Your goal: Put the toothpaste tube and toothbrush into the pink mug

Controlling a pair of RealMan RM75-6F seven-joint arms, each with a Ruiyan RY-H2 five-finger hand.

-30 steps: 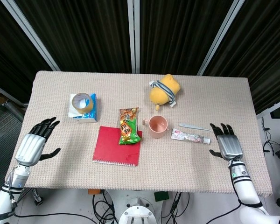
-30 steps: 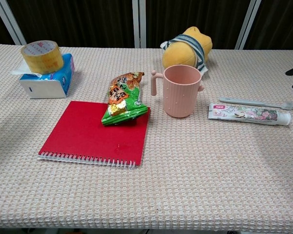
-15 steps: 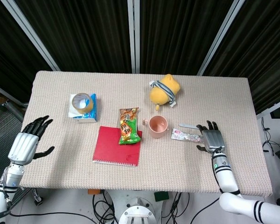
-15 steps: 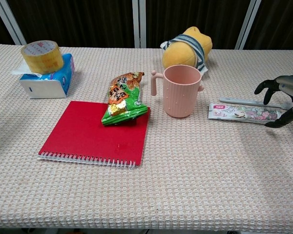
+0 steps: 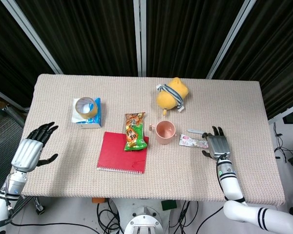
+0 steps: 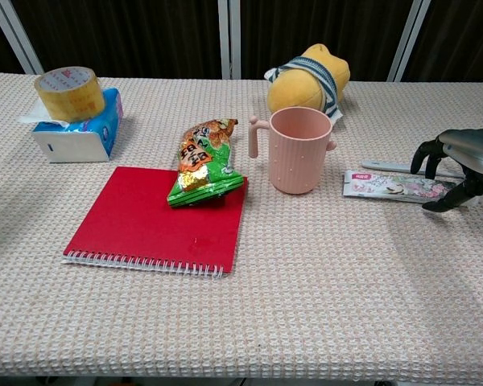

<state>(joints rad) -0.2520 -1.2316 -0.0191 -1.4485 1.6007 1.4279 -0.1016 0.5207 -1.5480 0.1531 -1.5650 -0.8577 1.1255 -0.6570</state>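
The pink mug (image 5: 164, 132) (image 6: 298, 150) stands upright mid-table, handle to the left. To its right the toothpaste tube (image 5: 193, 142) (image 6: 390, 186) lies flat, with the pale toothbrush (image 5: 195, 131) (image 6: 382, 166) just behind it. My right hand (image 5: 217, 146) (image 6: 460, 161) hovers over the tube's right end with its fingers spread and curved down, covering the cap and the brush's far end; whether it touches them I cannot tell. My left hand (image 5: 33, 148) is open, above the table's left edge, holding nothing.
A red spiral notebook (image 5: 123, 152) lies left of the mug with a snack packet (image 5: 135, 132) on its corner. A yellow plush toy (image 5: 171, 94) sits behind the mug. A tape roll (image 5: 85, 106) rests on a tissue pack (image 6: 81, 134) at the back left.
My right hand has moved left from the table's right side to above the toothpaste tube's right end. My left hand drifted slightly back and outward.
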